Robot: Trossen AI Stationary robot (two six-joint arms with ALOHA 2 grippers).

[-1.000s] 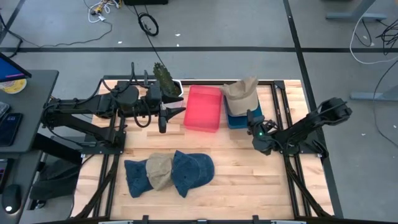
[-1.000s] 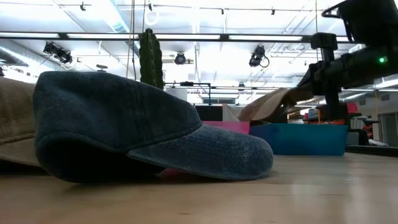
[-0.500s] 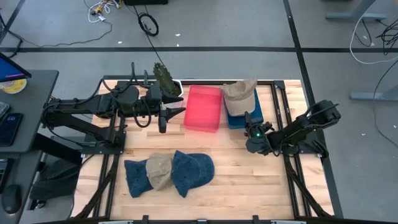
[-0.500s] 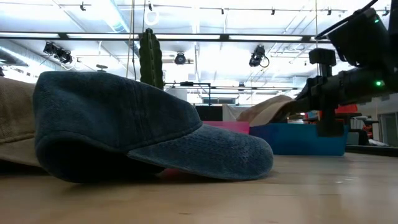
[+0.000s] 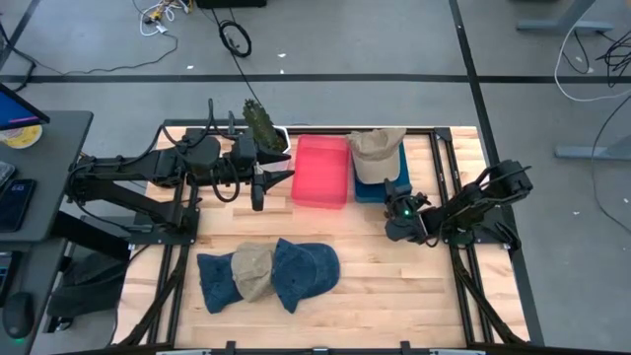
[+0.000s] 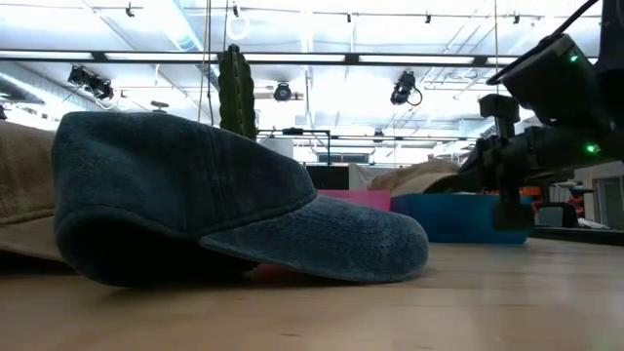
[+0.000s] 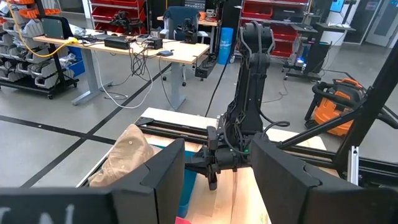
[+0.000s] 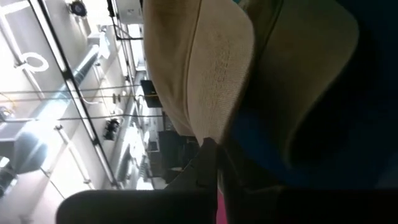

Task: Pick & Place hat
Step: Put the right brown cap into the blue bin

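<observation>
Fingers of right gripper [image 5: 396, 202] clenched, pinching tan hat's brim, lowering it into blue bin [image 5: 366, 186]. Tan hat [image 5: 376, 148] now upright in bin, not yet released: placement looks nearly done. Left gripper [image 5: 258, 184] half-open, idle beside red bin [image 5: 321, 173].

The table [image 5: 394, 286] is evenly lit from above, with soft shadows. Glare is thrown by ceiling strip lights [image 6: 292, 58] in the low view, where the near blue cap [image 6: 195, 205] is silhouetted and blurred.
</observation>
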